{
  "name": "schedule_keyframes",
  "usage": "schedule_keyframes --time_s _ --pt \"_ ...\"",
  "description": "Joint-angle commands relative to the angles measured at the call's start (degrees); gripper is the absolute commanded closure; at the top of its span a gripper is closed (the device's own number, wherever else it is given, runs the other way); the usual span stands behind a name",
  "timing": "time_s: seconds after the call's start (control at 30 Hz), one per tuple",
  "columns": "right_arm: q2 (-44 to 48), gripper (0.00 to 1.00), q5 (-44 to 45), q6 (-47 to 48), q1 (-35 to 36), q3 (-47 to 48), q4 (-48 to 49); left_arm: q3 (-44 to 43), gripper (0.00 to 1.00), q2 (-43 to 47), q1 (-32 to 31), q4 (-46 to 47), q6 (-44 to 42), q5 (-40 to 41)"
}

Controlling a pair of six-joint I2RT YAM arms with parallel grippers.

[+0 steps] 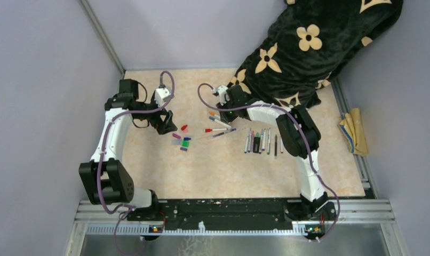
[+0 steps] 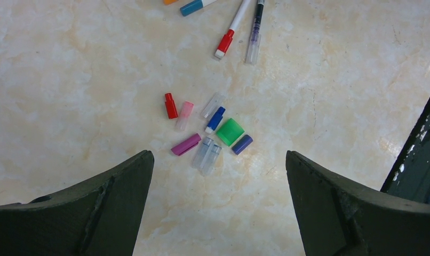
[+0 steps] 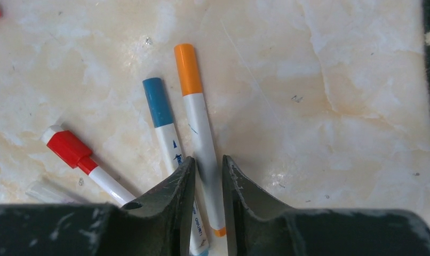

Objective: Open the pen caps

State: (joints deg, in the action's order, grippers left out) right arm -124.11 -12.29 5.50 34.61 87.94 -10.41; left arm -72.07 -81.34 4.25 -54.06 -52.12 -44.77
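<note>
Several loose pen caps lie in a cluster (image 1: 183,140); the left wrist view shows a red cap (image 2: 170,105), pink cap (image 2: 184,114), blue cap (image 2: 215,118), green cap (image 2: 230,131), magenta cap (image 2: 185,144) and clear caps (image 2: 206,154). My left gripper (image 2: 218,166) hangs open and empty just short of them. My right gripper (image 3: 208,162) is closing on the white barrel of the orange-capped pen (image 3: 197,106), down at the table. A blue-capped pen (image 3: 162,117) and a red-capped pen (image 3: 74,152) lie beside it, caps on.
A row of several pens (image 1: 263,141) lies right of centre. A black cloth with cream flowers (image 1: 309,48) covers the far right corner. Yellow cloths (image 1: 354,130) sit at the right edge. Another pen with a clear cap (image 2: 254,32) lies beyond the cap cluster.
</note>
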Motion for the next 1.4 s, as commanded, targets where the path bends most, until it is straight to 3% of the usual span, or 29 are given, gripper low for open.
schedule_keyframes --time_s 0.0,0.13,0.5,0.67,0.83,1.0,1.37 --pt "2.47 0.79 5.23 -0.14 1.10 -5.37 1.06 -0.53 0.01 -1.12 0.32 -1.83 -2.08 -3.21" --pt "4.68 1.00 7.53 -1.51 0.92 -6.71 3.28 -0.57 0.01 -1.76 0.37 -3.16 -3.41 -3.58" --pt "13.87 1.00 0.62 -7.67 -1.12 -1.75 0.65 0.50 0.01 -1.04 0.40 -3.87 -10.32 -7.42" --pt "19.32 1.00 -14.08 -15.40 -1.05 -3.28 -3.53 0.20 0.01 -0.79 0.23 -4.04 -16.12 -10.69" --pt "25.04 1.00 -27.30 -22.99 -0.75 -13.13 -1.57 -1.26 0.01 -1.57 -1.00 -6.42 -22.97 -11.76" --pt "27.62 1.00 -34.09 -25.91 1.80 -16.74 -1.84 -0.85 0.03 -1.45 -6.03 -10.22 -31.68 -8.31" --pt "24.61 1.00 -39.21 -29.74 7.24 -15.02 -0.19 5.47 0.07 5.15 -20.03 -5.15 -34.94 6.21"
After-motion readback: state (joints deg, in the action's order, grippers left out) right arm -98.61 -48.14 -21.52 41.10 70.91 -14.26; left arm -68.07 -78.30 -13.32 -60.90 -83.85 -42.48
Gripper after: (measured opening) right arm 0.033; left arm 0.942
